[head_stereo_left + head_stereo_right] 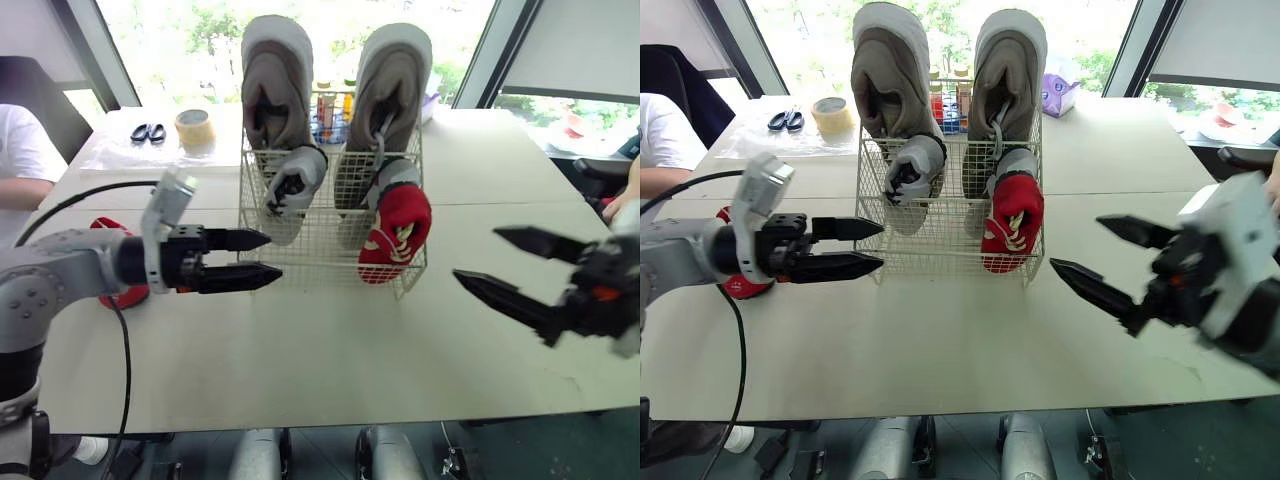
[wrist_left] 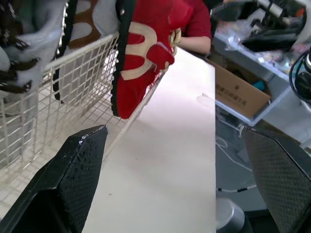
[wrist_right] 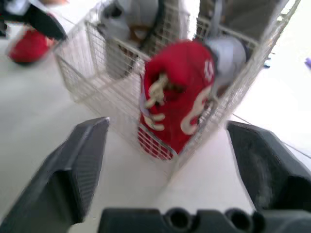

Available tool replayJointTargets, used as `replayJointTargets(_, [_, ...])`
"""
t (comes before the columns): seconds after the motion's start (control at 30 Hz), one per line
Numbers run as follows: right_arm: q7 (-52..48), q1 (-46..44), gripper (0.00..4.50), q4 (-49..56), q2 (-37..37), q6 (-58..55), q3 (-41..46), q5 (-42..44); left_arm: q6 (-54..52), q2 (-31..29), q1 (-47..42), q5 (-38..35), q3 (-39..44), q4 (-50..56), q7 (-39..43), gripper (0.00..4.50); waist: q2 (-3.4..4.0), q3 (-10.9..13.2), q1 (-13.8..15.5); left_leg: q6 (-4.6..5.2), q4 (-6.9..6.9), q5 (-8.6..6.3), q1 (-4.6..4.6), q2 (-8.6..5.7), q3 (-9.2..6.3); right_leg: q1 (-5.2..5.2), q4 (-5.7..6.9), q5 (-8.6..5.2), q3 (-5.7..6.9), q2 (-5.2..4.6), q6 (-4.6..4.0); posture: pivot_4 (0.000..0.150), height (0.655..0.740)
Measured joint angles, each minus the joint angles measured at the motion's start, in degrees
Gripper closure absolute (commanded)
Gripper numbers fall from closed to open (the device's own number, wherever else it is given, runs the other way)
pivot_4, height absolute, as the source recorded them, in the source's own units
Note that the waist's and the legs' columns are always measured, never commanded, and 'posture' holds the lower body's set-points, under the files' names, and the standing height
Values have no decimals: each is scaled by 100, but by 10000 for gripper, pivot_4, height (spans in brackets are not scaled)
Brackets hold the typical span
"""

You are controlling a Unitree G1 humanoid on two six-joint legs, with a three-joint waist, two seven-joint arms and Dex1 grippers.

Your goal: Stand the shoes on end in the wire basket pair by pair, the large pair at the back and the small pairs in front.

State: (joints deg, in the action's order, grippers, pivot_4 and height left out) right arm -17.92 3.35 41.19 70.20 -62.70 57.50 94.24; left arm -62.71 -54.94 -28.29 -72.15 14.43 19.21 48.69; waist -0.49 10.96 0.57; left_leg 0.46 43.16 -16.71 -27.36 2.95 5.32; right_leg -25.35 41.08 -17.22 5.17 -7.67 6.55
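Nearest, the left gripper (image 1: 272, 255) is held level near the front left corner of the basket (image 1: 320, 238). Its fingers are spread apart and nothing is gripped. At the opposite front corner the right gripper (image 1: 478, 254) is held spread wide, likewise empty. Both are kept clear of the mesh, which is judged to allow access from either side.

Two large shoes (image 1: 275, 90) are stood on end at the back, so that the front row is available for the small pairs. One small grey shoe (image 1: 298, 182) is stood at front left. Another (image 1: 400, 172) is seen behind the red shoe (image 1: 395, 232) at front right. The second red shoe (image 1: 128, 294) is lying on the table (image 1: 330, 350) behind the left arm, well apart from the basket. Its retrieval is judged the outstanding step, and the left gripper is the better placed for it.
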Motion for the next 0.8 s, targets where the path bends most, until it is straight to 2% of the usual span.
replayJointTargets(0.1, [-922, -899, 271, -1832, 1077, -30, 185, -111, -355, -436, 270, -371, 837, -45, -713, 0, 1, 1, -30, 3, -6, -1, -1, 2, 2, -8, -3, -8, -3, -1, -16, 1500, 6675])
replayJointTargets(0.17, [-1377, -1372, 271, -2355, 1327, 149, 76, -1, -585, -722, 320, -505, 1296, -199, -1240, 0, -2, -2, -17, 1, -12, -2, -1, 5, -7, -7, -3, -13, 6, 0, -24, 1500, 6675])
replayJointTargets(0.27, [-2563, -1846, 271, -2314, 1702, 738, -1002, -162, -687, -1072, -266, -200, 1278, -1024, -1716, 0, 5, -1, -2, -4, -10, 1, -3, 4, -5, -14, 1, -14, 9, 0, -25, 1500, 6675])
replayJointTargets(0.33, [-3556, -2483, 271, -2159, 1877, 1536, -2258, -676, -614, -1494, -954, 778, 729, -2111, -2135, 0, 10, 0, -12, -6, -14, 0, 2, 1, 3, -21, -8, -14, 8, -1, -27, 1500, 6675])
replayJointTargets(0.4, [-4123, -3341, 271, -2152, 1661, 1934, -3309, -1114, -697, -1484, -1671, 1661, 111, -3073, -2688, 0, 13, -5, -7, -1, -10, -3, 3, -1, 6, -33, -8, -13, 5, -4, -25, 1500, 6675])
replayJointTargets(0.5, [-4851, -4596, 271, -2167, 1042, 2140, -4637, -1812, -1013, -1328, -2370, 2839, -595, -4464, -3403, 0, -6, -6, -19, -6, 0, 4, -61, 1, 36, -92, 20, 2, -18, -8, 1, 1500, 6675])
replayJointTargets(0.57, [-5187, -5056, 271, -2279, 758, 2132, -5133, -2240, -1182, -1221, -2571, 3236, -786, -4861, -3504, 0, -22, -3, -26, -31, 11, 20, -118, 0, 54, -144, 33, 9, -17, -7, 12, 1500, 6675])
replayJointTargets(0.8, [-6259, -5982, 271, -2664, 241, 1905, -5877, -3193, -1449, -894, -2842, 4180, -919, -5746, -3580, 0, -41, 4, -1, -34, 6, 22, -118, 0, 67, -143, 18, 8, -14, -7, 16, 1500, 6675])
